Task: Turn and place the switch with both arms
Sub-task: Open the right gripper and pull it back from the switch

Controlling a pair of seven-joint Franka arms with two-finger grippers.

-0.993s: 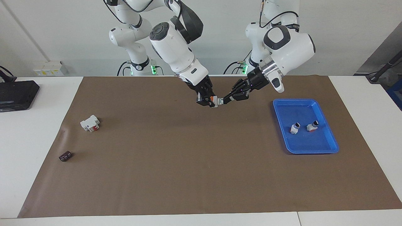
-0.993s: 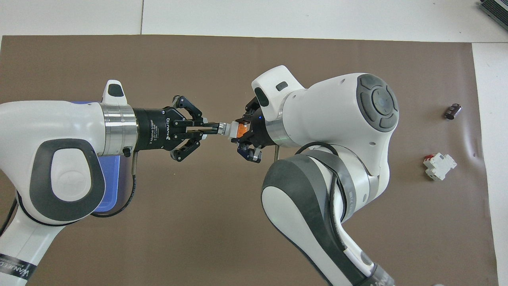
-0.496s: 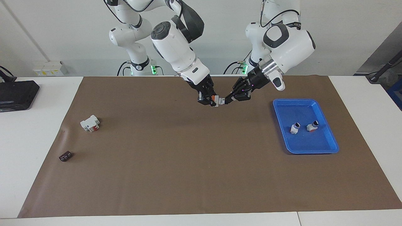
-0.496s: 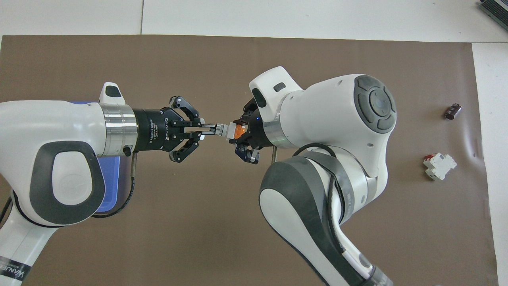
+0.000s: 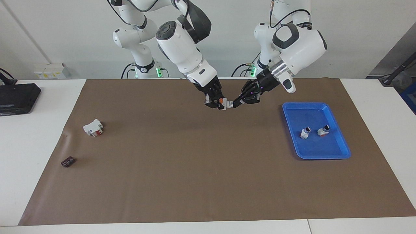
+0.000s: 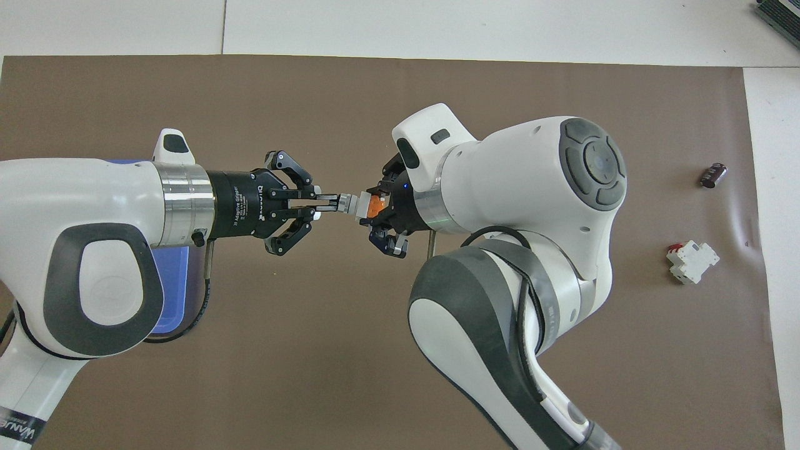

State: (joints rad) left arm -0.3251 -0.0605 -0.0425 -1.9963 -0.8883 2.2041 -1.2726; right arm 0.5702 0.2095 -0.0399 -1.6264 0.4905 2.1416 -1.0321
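Note:
The switch (image 5: 226,104) (image 6: 357,204) hangs in the air over the brown mat (image 5: 195,169), held between both grippers. My left gripper (image 5: 234,103) (image 6: 329,203) comes in slanting downward from the left arm's end and is shut on the switch's knob end beside the silver collar. My right gripper (image 5: 218,104) (image 6: 377,212) reaches down from the right arm's end and is shut on the white body with the orange end. The right arm's wrist partly hides that grip in the overhead view.
A blue tray (image 5: 338,152) toward the left arm's end holds two small switches (image 5: 305,132) (image 5: 323,130). A white block with a red part (image 5: 93,127) (image 6: 692,262) and a small dark block (image 5: 67,161) (image 6: 713,175) lie toward the right arm's end.
Both grippers and the switch have hardly moved. The left wrist has turned a little. Both grips are unchanged.

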